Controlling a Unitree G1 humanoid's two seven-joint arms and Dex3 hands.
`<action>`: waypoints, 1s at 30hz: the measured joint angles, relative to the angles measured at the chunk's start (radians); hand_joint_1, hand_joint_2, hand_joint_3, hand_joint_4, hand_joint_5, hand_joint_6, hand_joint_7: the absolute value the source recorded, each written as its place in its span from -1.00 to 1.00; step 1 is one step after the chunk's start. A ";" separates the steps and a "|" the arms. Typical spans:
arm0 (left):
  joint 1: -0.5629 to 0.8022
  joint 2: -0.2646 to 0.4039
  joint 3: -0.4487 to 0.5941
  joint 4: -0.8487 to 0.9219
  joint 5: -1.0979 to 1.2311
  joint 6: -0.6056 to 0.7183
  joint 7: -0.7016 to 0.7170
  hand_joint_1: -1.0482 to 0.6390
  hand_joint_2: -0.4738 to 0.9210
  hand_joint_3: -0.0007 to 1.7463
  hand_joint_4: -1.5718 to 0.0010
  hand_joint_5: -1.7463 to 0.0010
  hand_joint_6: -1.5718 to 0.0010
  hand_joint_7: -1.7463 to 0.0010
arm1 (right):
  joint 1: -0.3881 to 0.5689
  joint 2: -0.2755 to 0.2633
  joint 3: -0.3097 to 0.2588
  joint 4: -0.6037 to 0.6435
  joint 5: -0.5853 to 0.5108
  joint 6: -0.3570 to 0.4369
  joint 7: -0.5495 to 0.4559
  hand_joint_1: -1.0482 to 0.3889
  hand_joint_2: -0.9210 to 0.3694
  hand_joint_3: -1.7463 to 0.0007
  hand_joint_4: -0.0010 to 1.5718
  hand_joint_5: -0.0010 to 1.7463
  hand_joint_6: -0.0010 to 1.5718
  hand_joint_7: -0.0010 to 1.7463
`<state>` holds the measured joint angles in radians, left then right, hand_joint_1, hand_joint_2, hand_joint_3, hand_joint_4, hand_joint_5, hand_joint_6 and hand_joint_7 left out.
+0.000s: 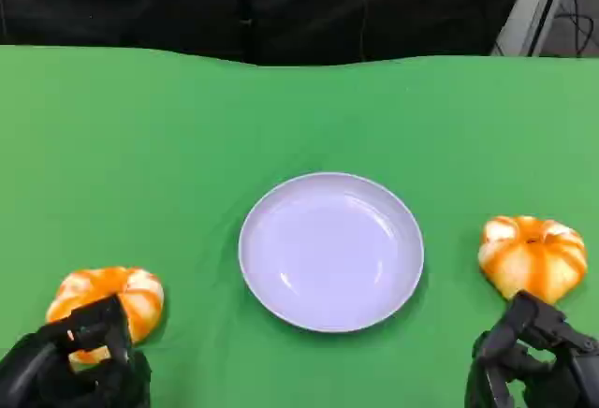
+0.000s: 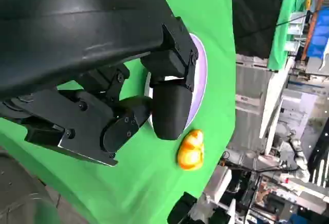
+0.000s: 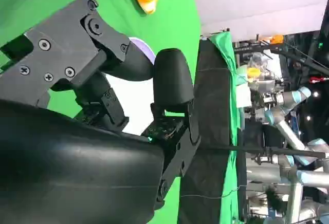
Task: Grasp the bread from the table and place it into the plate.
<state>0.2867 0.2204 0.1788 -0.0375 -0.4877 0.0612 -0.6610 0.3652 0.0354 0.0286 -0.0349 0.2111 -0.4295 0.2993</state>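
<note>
Approach step, nothing grasped yet: the pale lilac round plate (image 1: 331, 249) sits bare. One orange-and-white glazed bread bun (image 1: 106, 301) lies left of it under the left hand's (image 1: 80, 363) closed fingers; another bun (image 1: 533, 255) lies right, beyond the nearly closed, empty right hand (image 1: 533, 363). Next, I judge: open, then close around a bun.

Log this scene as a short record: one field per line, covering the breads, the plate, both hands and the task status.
surface: green table
plate: white plate, centre of table, nothing in it
left bread: orange-and-white bread, left of the plate, on the table
right bread: orange-and-white bread, right of the plate, on the table
left hand: left hand right by the left bread, contact unclear
right hand: right hand just short of the right bread, holding nothing
status: no bread on the plate yet
</note>
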 measured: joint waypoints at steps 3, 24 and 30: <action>0.000 0.000 0.000 0.000 0.000 0.000 0.000 0.20 0.62 0.23 -0.14 -1.00 0.09 -1.00 | 0.000 0.000 0.000 0.000 -0.001 -0.001 0.000 0.23 -0.28 -0.57 0.09 1.00 -0.03 0.85; 0.000 0.000 0.000 -0.001 0.012 0.000 0.002 0.20 0.55 0.27 -0.07 -1.00 0.05 -0.84 | 0.001 -0.001 0.000 -0.001 -0.031 -0.002 -0.011 0.24 -0.28 -0.57 0.08 1.00 -0.03 0.85; 0.024 -0.014 -0.020 -0.005 0.320 -0.255 0.193 0.00 0.82 -0.33 0.17 -0.51 0.03 0.05 | 0.001 -0.001 0.000 -0.001 -0.029 -0.002 -0.011 0.25 -0.29 -0.57 0.09 1.00 -0.03 0.85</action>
<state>0.3105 0.2067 0.1586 -0.0422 -0.1675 -0.1940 -0.4677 0.3663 0.0344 0.0287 -0.0356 0.1824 -0.4312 0.2879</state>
